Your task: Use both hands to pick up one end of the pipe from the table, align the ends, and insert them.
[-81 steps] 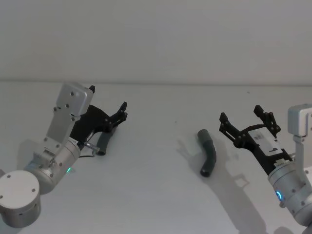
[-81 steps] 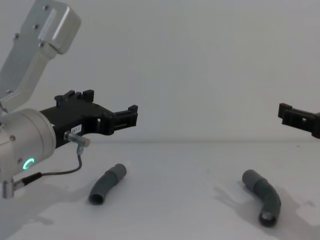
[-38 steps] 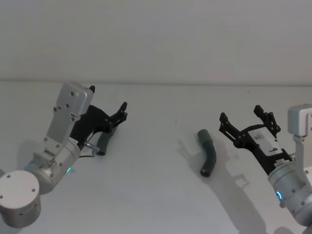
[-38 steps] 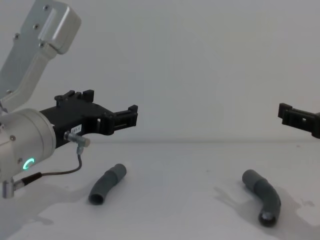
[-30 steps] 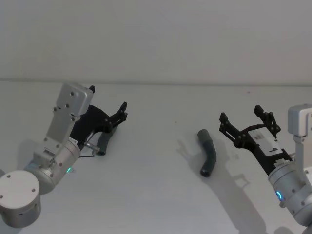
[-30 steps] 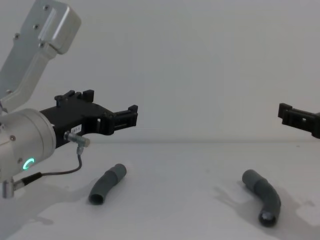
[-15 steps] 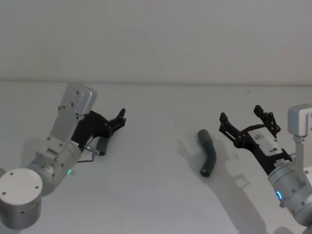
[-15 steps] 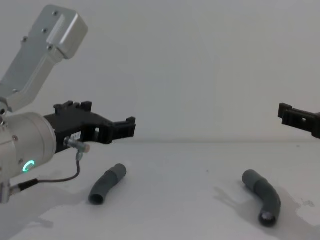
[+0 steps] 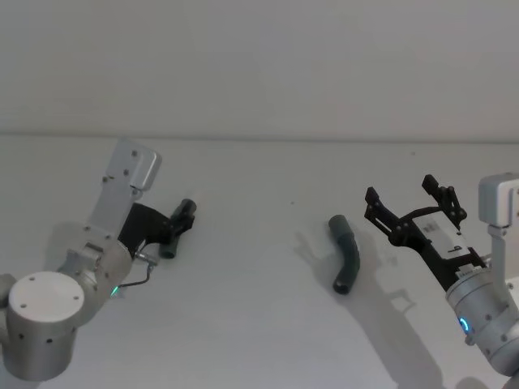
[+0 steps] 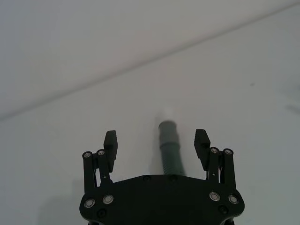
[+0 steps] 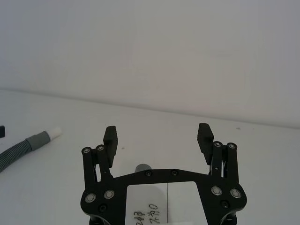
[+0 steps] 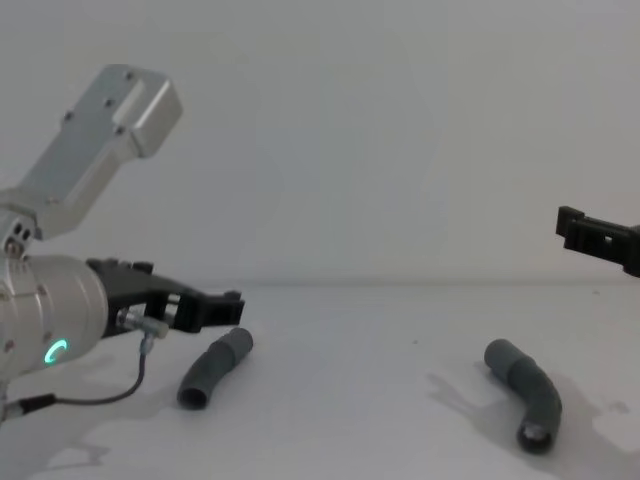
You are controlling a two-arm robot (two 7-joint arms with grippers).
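Dark-grey bent pipe pieces (image 12: 213, 367) lie apart on the table (image 9: 259, 332), left pincer (image 10: 156, 138) and right pincer (image 11: 158, 134) gaping.

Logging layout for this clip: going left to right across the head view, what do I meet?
Left arm's silver wrist → left pipe piece → right pipe piece → right hand, open.

A white label (image 11: 178, 206) on the body of the right gripper (image 11: 158, 133) carried a few dark handwritten characters, turned sideways and running off the edge. They were too unclear to read with certainty.
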